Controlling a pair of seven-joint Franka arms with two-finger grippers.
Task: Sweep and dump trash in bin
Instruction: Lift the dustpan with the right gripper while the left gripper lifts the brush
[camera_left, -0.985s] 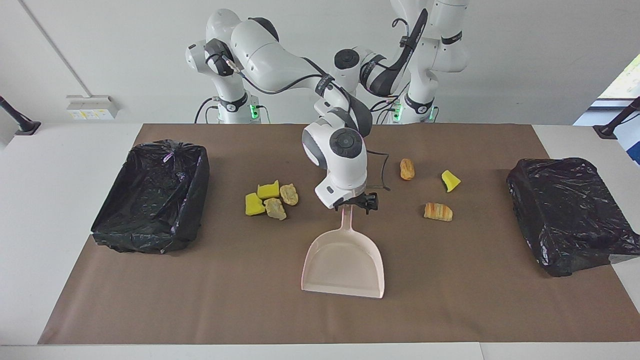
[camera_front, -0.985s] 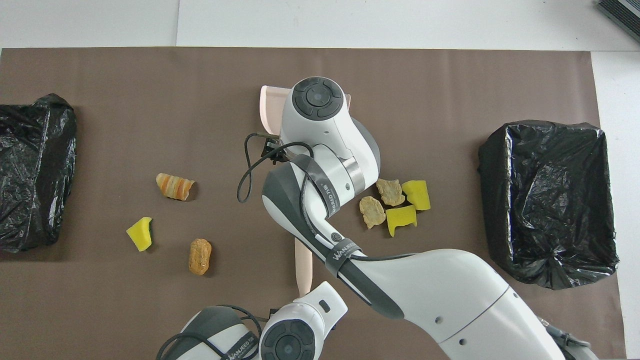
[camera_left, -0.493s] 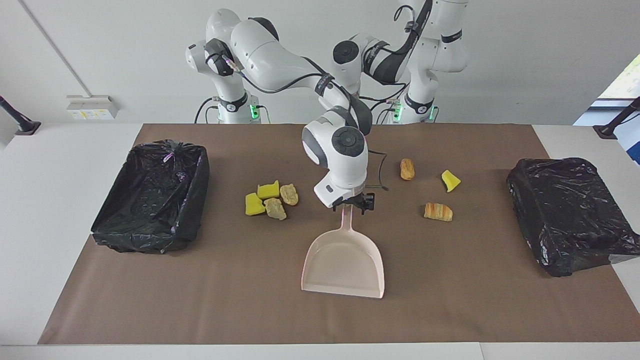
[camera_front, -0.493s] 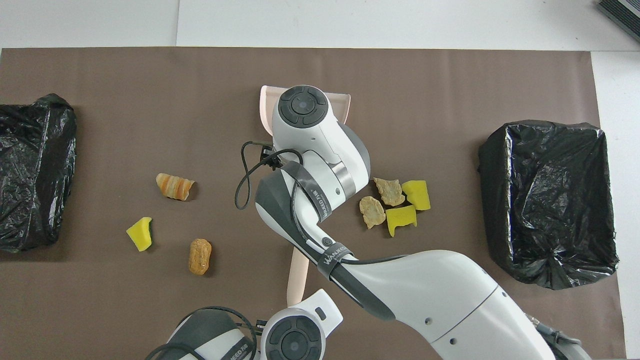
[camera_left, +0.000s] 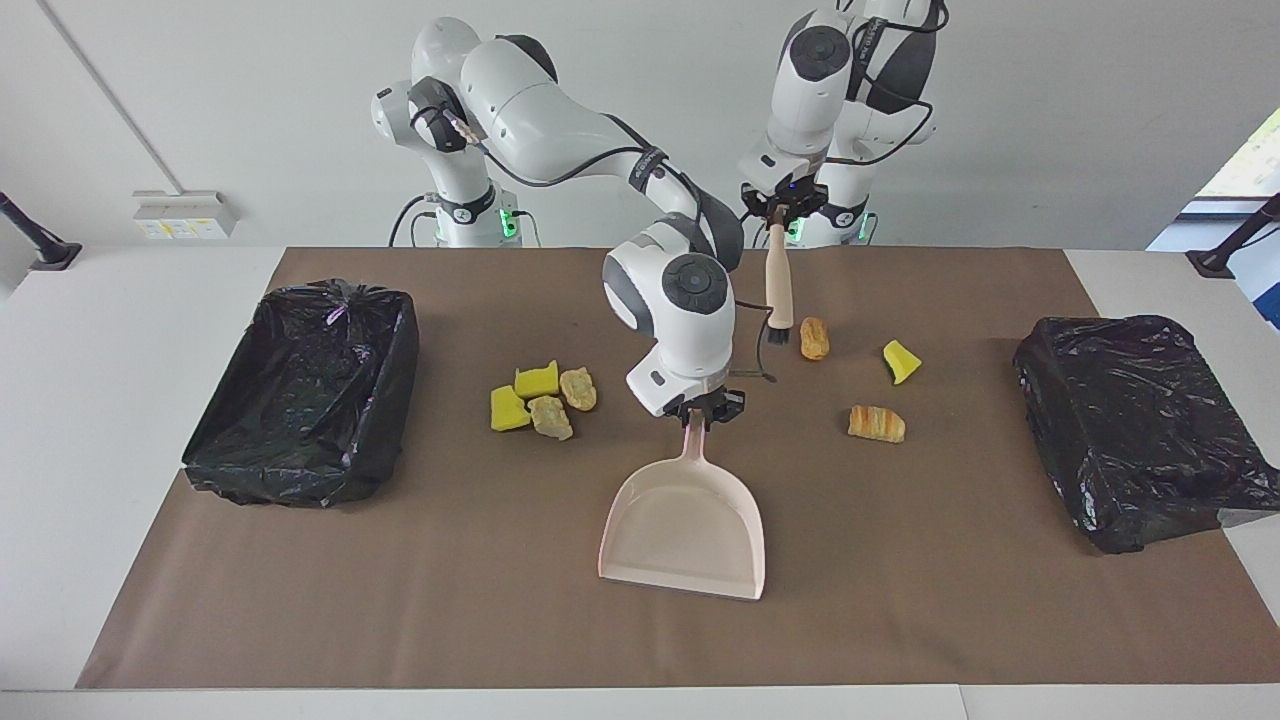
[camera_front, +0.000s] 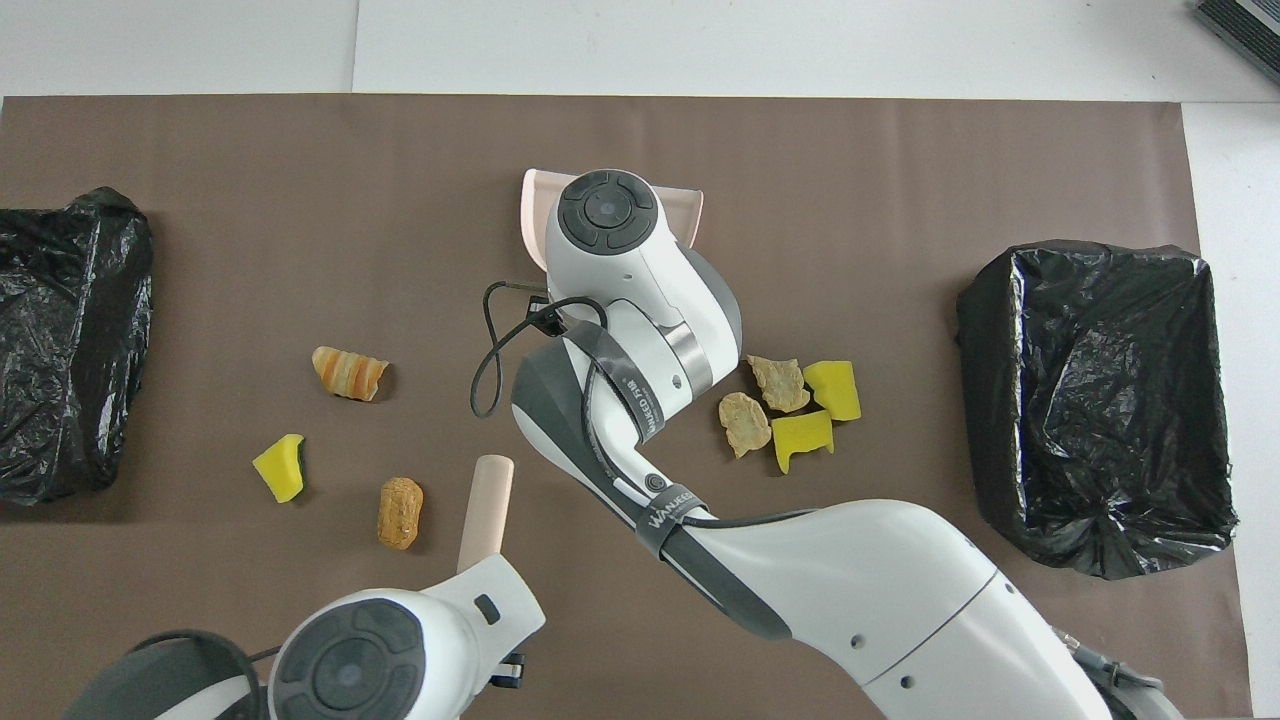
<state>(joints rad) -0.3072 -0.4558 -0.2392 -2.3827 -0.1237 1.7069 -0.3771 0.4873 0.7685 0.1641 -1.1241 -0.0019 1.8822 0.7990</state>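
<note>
My right gripper (camera_left: 705, 410) is shut on the handle of the pale pink dustpan (camera_left: 685, 525), whose pan lies on the brown mat; from above, only its rim (camera_front: 688, 205) shows past the wrist. My left gripper (camera_left: 781, 207) is shut on a beige brush (camera_left: 779, 285) that hangs bristles down over the mat, beside an orange-brown lump (camera_left: 815, 338). Trash lies in two groups. Yellow sponge pieces and tan lumps (camera_left: 545, 397) cluster toward the right arm's end. The lump, a yellow wedge (camera_left: 900, 361) and a striped piece (camera_left: 877, 423) lie toward the left arm's end.
A black bag-lined bin (camera_left: 300, 395) stands at the right arm's end of the mat, and a second black bag-covered bin (camera_left: 1140, 425) at the left arm's end. From above, the brush head points away from the left wrist.
My right gripper's fingers closed on the dustpan handle and the pan shifted slightly. The left arm rose and swung toward its own end, bringing the brush into view.
</note>
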